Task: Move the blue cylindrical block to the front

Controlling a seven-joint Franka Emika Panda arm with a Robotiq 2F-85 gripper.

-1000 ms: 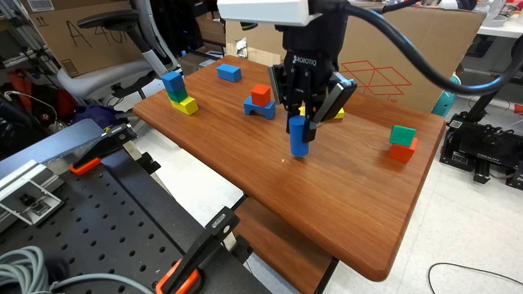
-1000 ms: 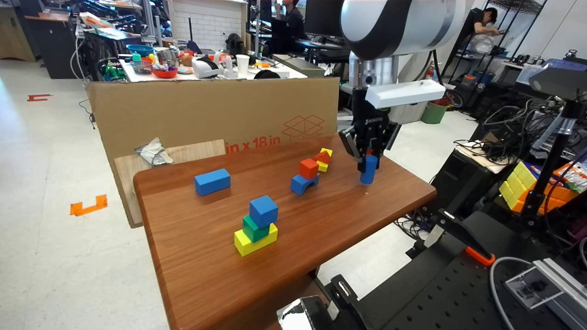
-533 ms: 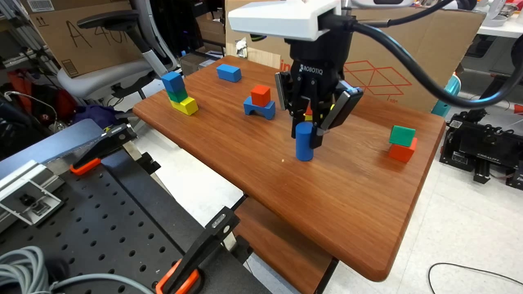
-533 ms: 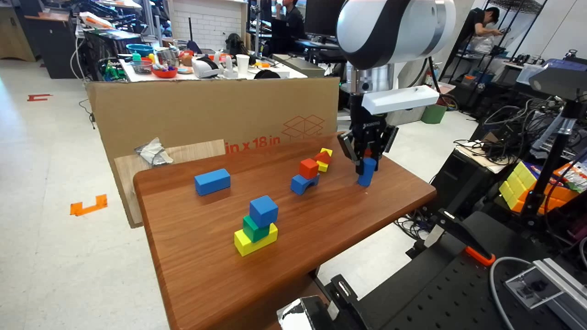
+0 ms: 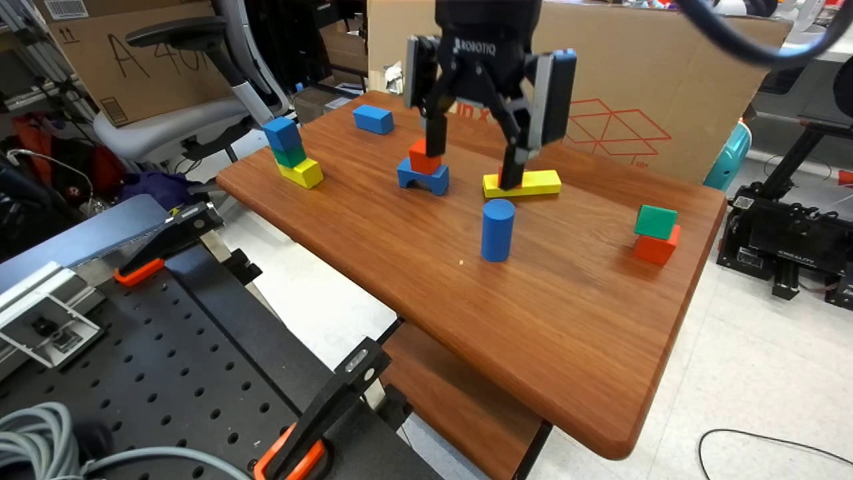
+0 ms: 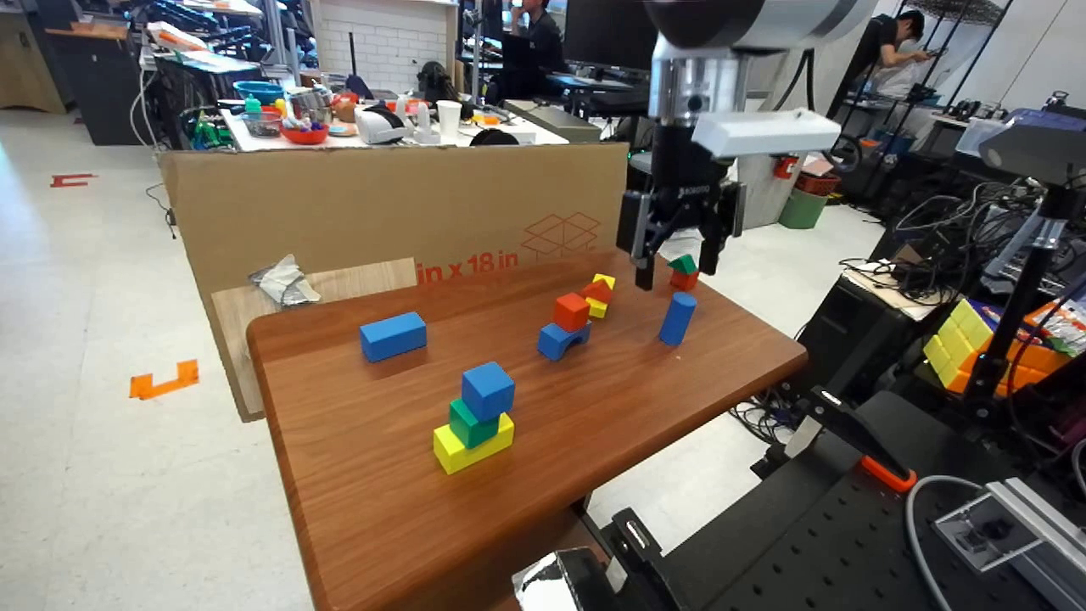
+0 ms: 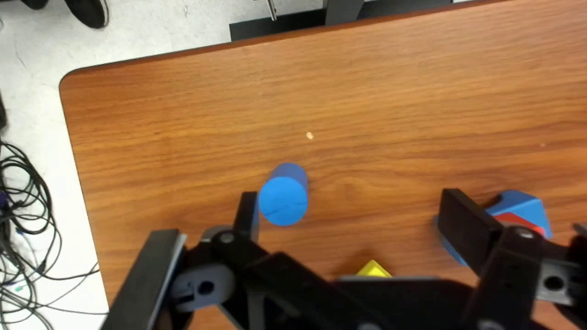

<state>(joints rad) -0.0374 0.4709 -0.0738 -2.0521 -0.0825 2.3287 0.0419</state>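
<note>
The gripper (image 5: pixel 474 159) is released, its fingers (image 5: pixel 512 170) spread wide above the table (image 5: pixel 566 320). The blue cylindrical block (image 5: pixel 497 232) stands upright on the table, below the gripper and apart from it; the wrist view shows the block beside one finger. There, the opposite finger partly hides the blue arch block (image 6: pixel 557 342) and red cube (image 6: pixel 571 312).

Blue cylinder (image 5: pixel 498 231) upright on table (image 5: pixel 566 327)

in the wrist view the gripper (image 7: pixel 350 206) hides most of the yellow block (image 7: pixel 373 270), plus chunks of red cube (image 7: pixel 516 219) and blue arch (image 7: pixel 525 207); pale speck (image 7: pixel 309 135) toward the desk's (image 7: pixel 183 114) long edge, too tiny to ID; in an exterior view the desk's near corner is cropped, arm (image 6: pixel 780 21) too
</note>
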